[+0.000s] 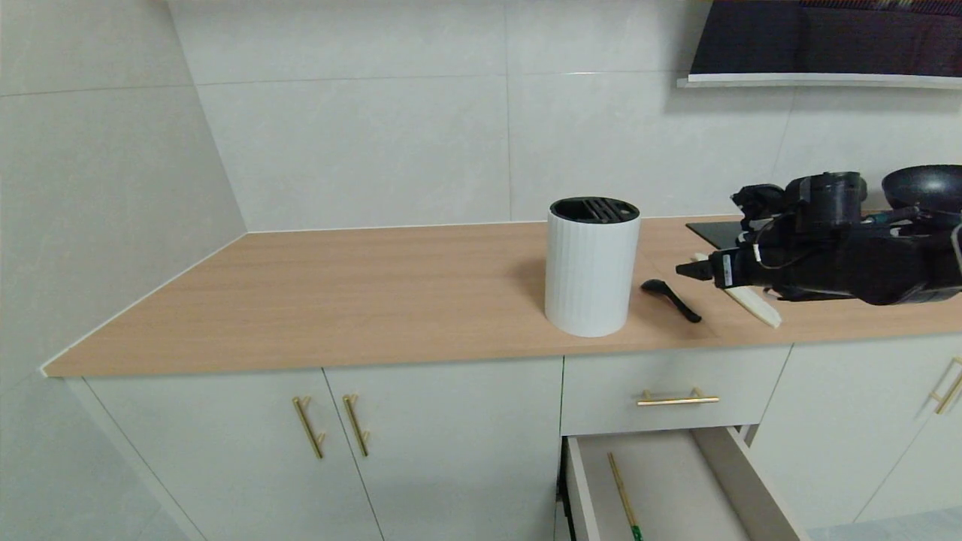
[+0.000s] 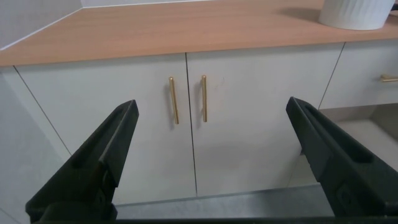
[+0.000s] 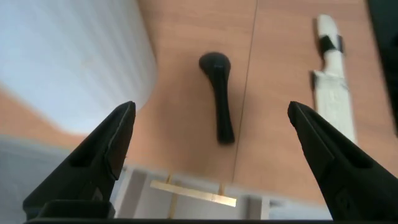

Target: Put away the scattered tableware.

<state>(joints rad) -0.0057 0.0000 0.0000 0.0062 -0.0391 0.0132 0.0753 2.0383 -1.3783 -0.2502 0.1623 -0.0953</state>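
Black spoon (image 1: 671, 299) sits between white holder (image 1: 591, 274) and knife (image 1: 755, 306) — gaps either side.

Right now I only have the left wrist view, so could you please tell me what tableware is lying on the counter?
Observer: A black spoon lies on the counter, just right of the white holder.
Operator: Thank you. Is anything else out?
Observer: A white utensil lies farther right, partly under the right arm.
Operator: Where is the right gripper?
Observer: The right gripper hangs open over the counter, close to the spoon.
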